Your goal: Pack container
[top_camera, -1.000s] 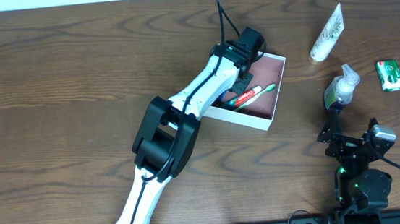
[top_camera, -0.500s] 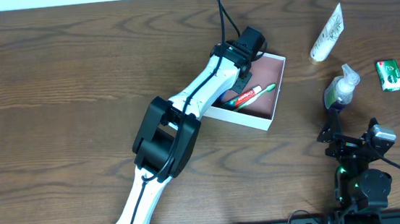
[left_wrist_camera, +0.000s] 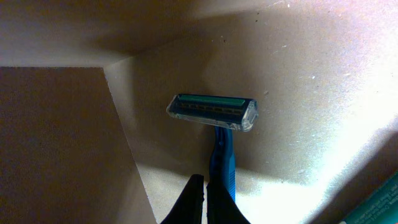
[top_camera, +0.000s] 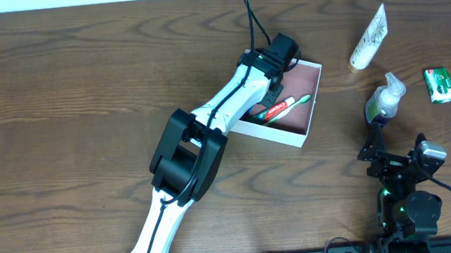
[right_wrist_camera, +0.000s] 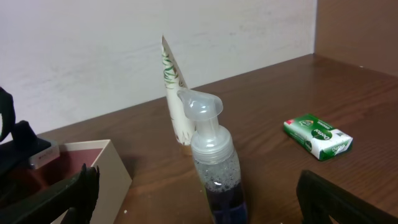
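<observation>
The container (top_camera: 280, 134), a shallow white box with a pink inside, sits mid-table. A red-and-white toothpaste tube (top_camera: 277, 106) and a green toothbrush (top_camera: 299, 101) lie in it. My left gripper (top_camera: 275, 79) reaches into its far corner. In the left wrist view a blue-handled razor (left_wrist_camera: 214, 113) lies on the container floor (left_wrist_camera: 311, 124). My left gripper (left_wrist_camera: 206, 198) is shut just above the handle's end, which runs behind the right fingertip, not between the jaws. My right gripper (right_wrist_camera: 205, 208) stands open short of a clear pump bottle (right_wrist_camera: 214, 168) with dark liquid, without touching it.
A white tube (top_camera: 369, 38) stands at the back right and a green soap packet (top_camera: 440, 85) lies at the far right. The pump bottle (top_camera: 384, 100) stands between the container and the soap. The right wrist view shows the container's near wall (right_wrist_camera: 106, 177).
</observation>
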Robot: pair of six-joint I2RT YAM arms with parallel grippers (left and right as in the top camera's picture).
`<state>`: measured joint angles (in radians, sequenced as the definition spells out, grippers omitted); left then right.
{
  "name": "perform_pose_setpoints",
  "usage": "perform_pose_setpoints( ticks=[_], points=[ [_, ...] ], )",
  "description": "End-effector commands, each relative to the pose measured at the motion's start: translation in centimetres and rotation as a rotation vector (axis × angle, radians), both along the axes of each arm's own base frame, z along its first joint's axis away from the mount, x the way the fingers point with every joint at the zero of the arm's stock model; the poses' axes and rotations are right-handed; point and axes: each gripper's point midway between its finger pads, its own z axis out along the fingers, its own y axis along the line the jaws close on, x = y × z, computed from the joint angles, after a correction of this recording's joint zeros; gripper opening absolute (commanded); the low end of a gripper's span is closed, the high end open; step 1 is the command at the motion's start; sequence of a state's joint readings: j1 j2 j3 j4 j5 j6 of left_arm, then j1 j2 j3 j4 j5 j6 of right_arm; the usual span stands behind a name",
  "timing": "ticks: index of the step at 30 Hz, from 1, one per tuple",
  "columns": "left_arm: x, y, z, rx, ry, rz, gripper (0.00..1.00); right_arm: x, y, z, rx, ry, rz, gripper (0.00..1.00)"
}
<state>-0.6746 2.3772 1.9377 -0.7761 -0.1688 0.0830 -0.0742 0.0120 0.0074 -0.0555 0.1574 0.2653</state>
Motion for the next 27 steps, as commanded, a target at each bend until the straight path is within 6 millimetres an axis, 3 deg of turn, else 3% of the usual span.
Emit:
perform_pose_setpoints(
  ticks=[1,9,15,27],
  points=[
    [-0.4,1.0,-2.0,0.049,0.028,0.000,0.06,0.0,0.3,0.0,-0.016,0.003,0.010,0.99],
    [-2.2,-0.9,-2.5,-0.023,0.103,-0.041,0.06,0.0,0.3,0.0,-0.016,0.003,0.010,0.99],
    [-2.5,-1.0,-2.5,-0.002,0.109,-0.095,0.06,0.0,0.3,0.0,-0.016,0.003,0.010,0.99],
    [-2.3,-1.4,0.3,-0.023,0.079,-0.149,0.06,0.0,0.3,0.0,-0.016,0.003,0.010,0.99]
  ],
)
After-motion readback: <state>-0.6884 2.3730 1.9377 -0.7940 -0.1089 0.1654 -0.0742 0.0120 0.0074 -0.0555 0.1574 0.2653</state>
